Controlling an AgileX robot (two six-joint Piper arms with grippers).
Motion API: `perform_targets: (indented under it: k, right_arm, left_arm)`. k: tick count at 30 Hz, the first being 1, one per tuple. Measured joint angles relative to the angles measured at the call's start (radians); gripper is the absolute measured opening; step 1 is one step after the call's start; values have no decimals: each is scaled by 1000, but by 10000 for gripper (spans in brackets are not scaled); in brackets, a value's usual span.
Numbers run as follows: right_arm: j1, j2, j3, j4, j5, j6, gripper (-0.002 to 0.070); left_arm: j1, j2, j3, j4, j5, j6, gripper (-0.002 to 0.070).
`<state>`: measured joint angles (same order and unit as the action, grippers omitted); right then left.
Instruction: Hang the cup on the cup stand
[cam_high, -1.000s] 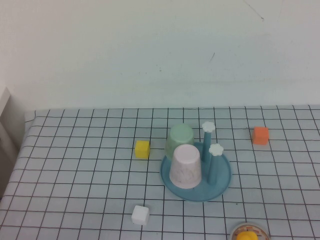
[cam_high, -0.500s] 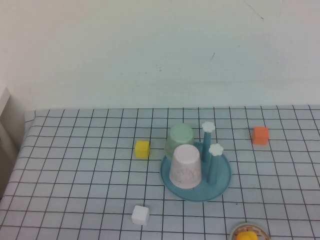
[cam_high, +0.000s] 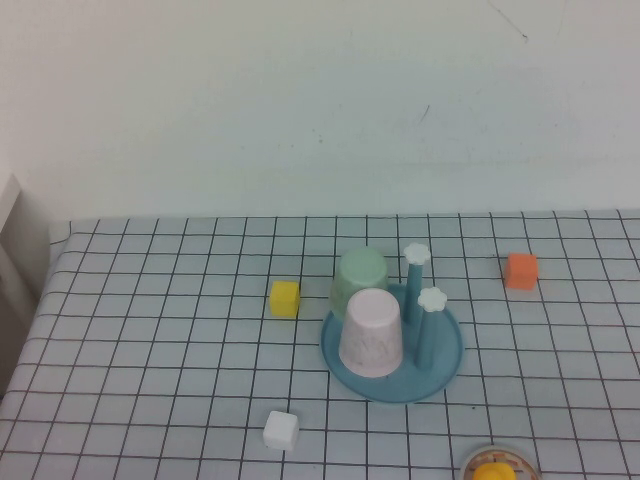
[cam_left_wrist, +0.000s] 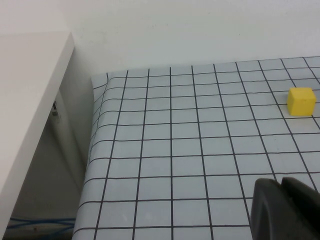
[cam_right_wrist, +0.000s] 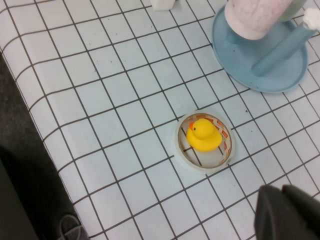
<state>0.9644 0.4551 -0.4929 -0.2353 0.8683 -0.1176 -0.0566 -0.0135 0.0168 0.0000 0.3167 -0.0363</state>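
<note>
Mint-green cup (cam_high: 359, 277) sits upturned at the cup stand (cam_high: 445, 362), probably pegged — wrist views alone show left gripper (cam_left_wrist: 283, 190), right gripper (cam_right_wrist: 283, 197), jaws closed, empty.

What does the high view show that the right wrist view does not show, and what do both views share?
Of the two, only the high view shows the yellow cube, the orange cube and both white flower caps.

Only the right wrist view shows the right gripper, shut above the table near the whole yellow duck inside its tape ring. The left gripper appears in neither.

Both show the blue cup stand, the pink cup upside down on it, the mint-green cup at the stand's far-left side (only its edge in the right wrist view), and the white cube.
</note>
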Motion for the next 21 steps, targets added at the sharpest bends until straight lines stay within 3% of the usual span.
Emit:
perform_targets:
  k: [16,21]
  right_arm:
    - [0,0,0,0,0,0,0]
    - [-16,-58,0,-82,62,-44,0]
  left_arm:
    - [0,0,0,0,0,2,-1]
    - [0,0,0,0,0,2,-1]
